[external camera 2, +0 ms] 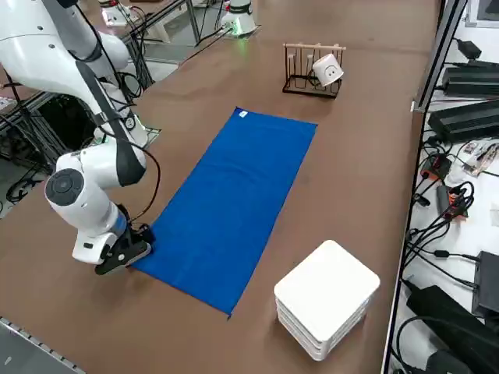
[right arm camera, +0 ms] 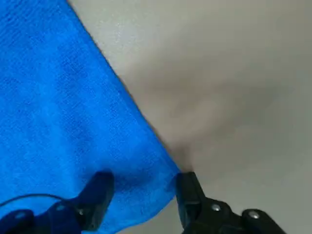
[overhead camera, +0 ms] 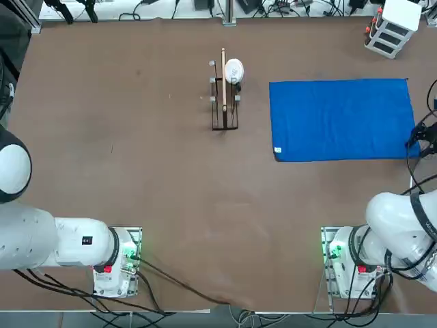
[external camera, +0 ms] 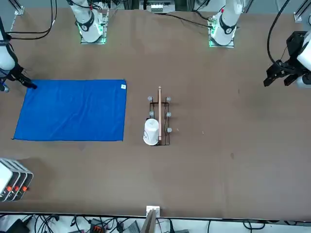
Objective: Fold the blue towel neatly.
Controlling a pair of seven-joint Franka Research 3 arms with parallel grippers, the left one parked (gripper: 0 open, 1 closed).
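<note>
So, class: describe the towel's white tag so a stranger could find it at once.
Start at the brown table and find the flat blue towel. The right gripper sits at one corner; the white tag marks another corner on the same long edge, the only white spot on the cloth.

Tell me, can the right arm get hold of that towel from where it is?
Probably yes. Its end effector is open and already straddling the towel at a corner, one finger over the cloth, one at its edge; nothing is in the way.

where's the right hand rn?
In the top view the right hand is at the table's right edge, low over the towel's near-right corner; in the wrist view its open fingers straddle that corner.
</note>
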